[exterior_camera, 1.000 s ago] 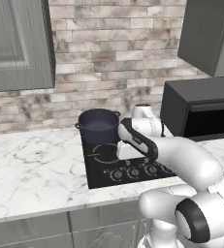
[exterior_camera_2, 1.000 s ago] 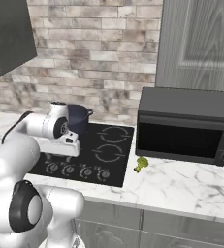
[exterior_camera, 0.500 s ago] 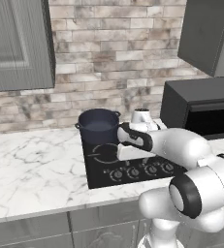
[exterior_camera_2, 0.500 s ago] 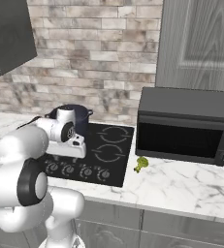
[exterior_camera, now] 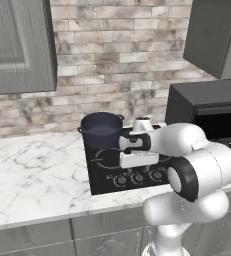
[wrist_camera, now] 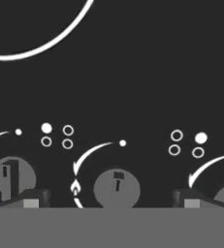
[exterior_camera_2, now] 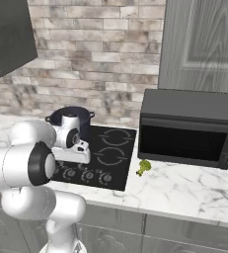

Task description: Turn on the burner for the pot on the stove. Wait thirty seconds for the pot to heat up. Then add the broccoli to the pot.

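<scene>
Marble counter, brick backsplash. Gripper (wrist_camera: 111, 196) released, jaws spread wide over the stove (exterior_camera: 107, 162) knob row, one knob (wrist_camera: 116, 189) between the tips. Pot (exterior_camera: 101, 129) just behind it; broccoli (exterior_camera_2: 144, 167) well off right, beside microwave (exterior_camera_2: 187, 128).

Pot (exterior_camera: 101, 129) on stove (exterior_camera: 105, 165) — broccoli (exterior_camera_2: 143, 167) beside.

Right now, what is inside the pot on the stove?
The pot shows a lighter grey inside near its rim and nothing in it; its bottom is hidden by the front wall. The broccoli lies on the counter by the microwave.
</scene>
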Motion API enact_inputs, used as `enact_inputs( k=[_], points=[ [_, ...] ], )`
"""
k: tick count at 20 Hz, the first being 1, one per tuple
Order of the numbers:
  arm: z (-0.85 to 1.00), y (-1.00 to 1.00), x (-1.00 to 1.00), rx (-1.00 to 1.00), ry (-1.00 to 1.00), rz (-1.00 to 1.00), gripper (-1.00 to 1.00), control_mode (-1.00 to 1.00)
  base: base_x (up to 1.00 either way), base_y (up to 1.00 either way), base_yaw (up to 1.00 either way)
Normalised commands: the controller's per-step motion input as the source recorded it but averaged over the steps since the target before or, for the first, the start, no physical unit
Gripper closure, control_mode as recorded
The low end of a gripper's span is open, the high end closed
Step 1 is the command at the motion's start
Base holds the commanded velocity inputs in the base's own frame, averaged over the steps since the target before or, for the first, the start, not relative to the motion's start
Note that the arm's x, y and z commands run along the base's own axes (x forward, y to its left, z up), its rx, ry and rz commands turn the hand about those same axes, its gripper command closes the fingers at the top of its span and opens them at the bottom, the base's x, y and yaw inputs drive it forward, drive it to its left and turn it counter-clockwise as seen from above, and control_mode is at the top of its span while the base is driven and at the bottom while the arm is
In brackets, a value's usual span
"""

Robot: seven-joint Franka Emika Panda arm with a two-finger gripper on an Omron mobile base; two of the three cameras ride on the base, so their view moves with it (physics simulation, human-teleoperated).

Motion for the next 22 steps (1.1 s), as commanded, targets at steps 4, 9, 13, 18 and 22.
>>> enact_inputs(
  k=[4, 9, 13, 18, 22],
  points=[
    [-0.35, 0.0, 0.06, -0.02, 0.0, 0.0, -1.0, -1.0, 0.0, 0.0, 0.0],
    [-0.29, 0.0, 0.01, -0.01, 0.0, 0.0, -1.0, -1.0, 0.0, 0.0, 0.0],
    [-0.16, 0.0, 0.0, 0.0, 0.0, 0.0, -1.0, -1.0, 0.0, 0.0, 0.0],
    [0.0, -0.02, -0.04, 0.0, 0.0, 0.0, -1.0, -1.0, 0.0, 0.0, 0.0],
    [0.0, -0.14, -0.34, 0.0, -0.01, 0.0, -1.0, -1.0, 0.0, 0.0, 0.0]
  ],
)
